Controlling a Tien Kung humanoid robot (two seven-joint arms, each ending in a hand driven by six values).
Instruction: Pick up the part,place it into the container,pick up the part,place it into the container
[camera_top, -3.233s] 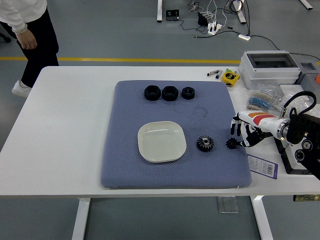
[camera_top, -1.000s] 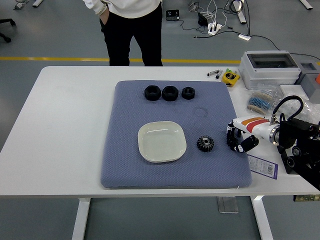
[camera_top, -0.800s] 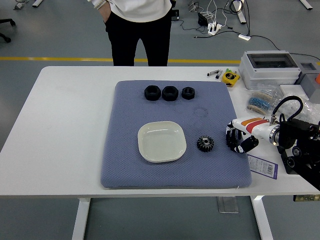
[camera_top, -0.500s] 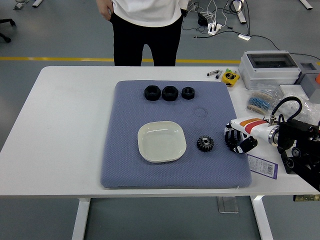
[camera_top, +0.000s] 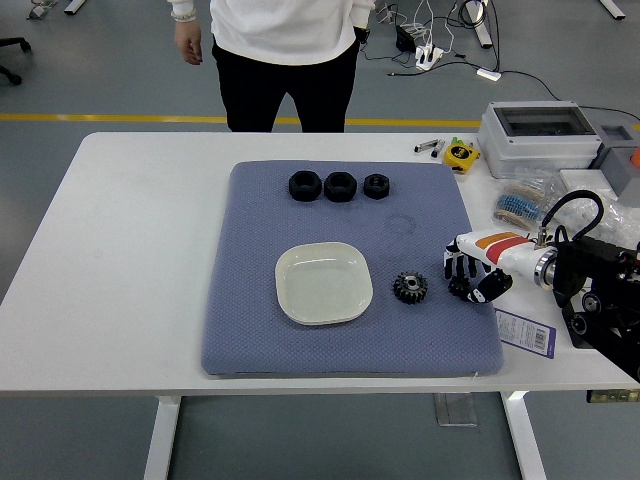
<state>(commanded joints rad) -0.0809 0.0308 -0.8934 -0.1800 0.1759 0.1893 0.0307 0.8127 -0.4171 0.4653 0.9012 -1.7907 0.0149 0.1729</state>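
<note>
— Two gears to account for: one (camera_top: 409, 287) lies loose on the mat (camera_top: 260, 330), right of centre in the frame, and a small dark part (camera_top: 462, 289) sits under the right hand (camera_top: 470, 275). Risk assessment?

— Main risk is a weak pinch. The fingers (camera_top: 456, 266) curl down around the small part, but whether they truly grip it I cannot tell; it may slip out on the lift and roll off the mat's right edge.

— Second risk?

— The carry to the dish (camera_top: 323, 283) passes over the loose gear, which lies between hand and dish. A low sweep would knock it.

— Positions?

— Loose gear is just left of the hand, apart from it, and just right of the dish. Left hand is out of frame.
</note>
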